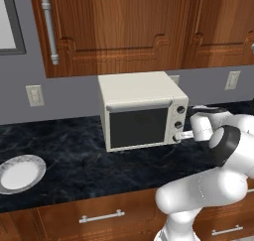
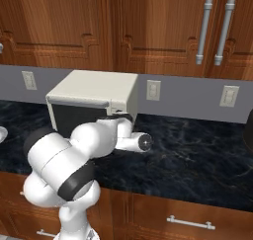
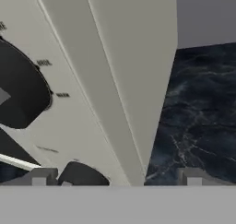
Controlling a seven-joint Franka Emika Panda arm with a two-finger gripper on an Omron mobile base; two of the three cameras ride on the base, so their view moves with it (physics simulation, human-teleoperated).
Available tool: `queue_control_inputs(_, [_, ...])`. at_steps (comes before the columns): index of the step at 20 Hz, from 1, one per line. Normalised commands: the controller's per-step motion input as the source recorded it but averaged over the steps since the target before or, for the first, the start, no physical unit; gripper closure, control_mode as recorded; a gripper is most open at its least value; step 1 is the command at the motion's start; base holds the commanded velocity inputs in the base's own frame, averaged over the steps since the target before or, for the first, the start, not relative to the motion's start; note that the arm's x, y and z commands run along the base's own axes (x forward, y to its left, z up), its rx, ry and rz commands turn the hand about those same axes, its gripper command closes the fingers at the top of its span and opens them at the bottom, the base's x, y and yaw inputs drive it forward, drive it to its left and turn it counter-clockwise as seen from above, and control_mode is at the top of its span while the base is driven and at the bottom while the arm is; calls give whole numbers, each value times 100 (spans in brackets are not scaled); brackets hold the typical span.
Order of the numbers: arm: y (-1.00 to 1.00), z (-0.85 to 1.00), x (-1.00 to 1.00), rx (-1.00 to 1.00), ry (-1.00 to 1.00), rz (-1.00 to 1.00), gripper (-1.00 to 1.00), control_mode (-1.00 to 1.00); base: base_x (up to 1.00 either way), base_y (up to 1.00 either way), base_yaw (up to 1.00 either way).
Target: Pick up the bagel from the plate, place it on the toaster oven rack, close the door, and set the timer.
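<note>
Toaster oven (image 1: 141, 111): one, sitting on the dark counter (image 1: 74, 155), door (image 1: 138, 128) standing shut.
Knobs: three showing in the left base view, in a column; the hand view is catching two up close.
Gripper (image 3: 115, 178): hovering at the lowest knob (image 1: 177, 137), fingers spread wide, pinching nothing.
Plate (image 1: 20, 173): one, lying well left, holding nothing; bagel's whereabouts cannot be told.
</note>
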Motion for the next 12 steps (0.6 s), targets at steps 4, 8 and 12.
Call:
queue_control_inputs(4, [19, -30, -1, 0, -46, -6, -100, -100, 0, 0, 0])
queue_control_inputs(8, [27, -30, -2, -1, -34, -14, -100, -100, 0, 0, 0])
queue_control_inputs(12, [24, -40, -7, -3, -25, -18, -100, -100, 0, 0, 0])
